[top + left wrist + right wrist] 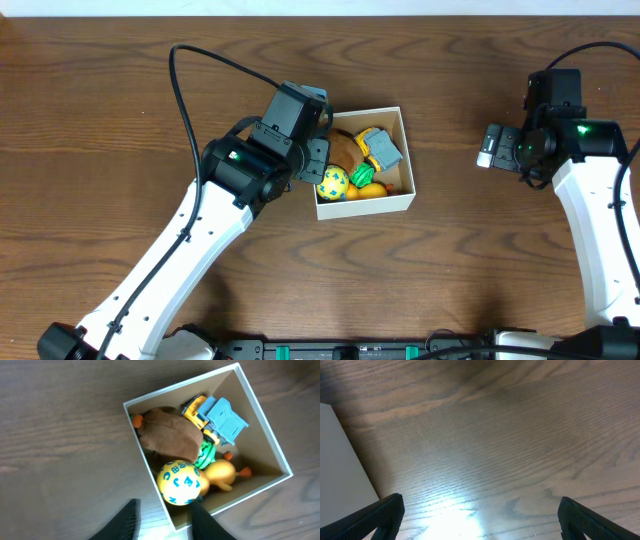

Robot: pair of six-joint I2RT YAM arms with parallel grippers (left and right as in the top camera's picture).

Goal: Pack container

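Note:
The container (366, 205), a white-walled square box with a tan inside, sits at the table's middle. It holds a yellow ball with blue marks (178, 482), a brown plush toy (170, 435), an orange duck (221, 474), a yellow and blue truck (220, 415) and a green toy (204, 455). My left gripper (165, 522) is open and empty. It hovers well above the left side of the container (268, 425), near the ball. My right gripper (480, 515) is wide open and empty over bare wood, far right of the container.
The table is dark brown wood. My left arm (240, 170) hangs over the container's left side. My right arm (560, 140) is at the right edge. A pale flat surface (340, 460) shows at the left of the right wrist view.

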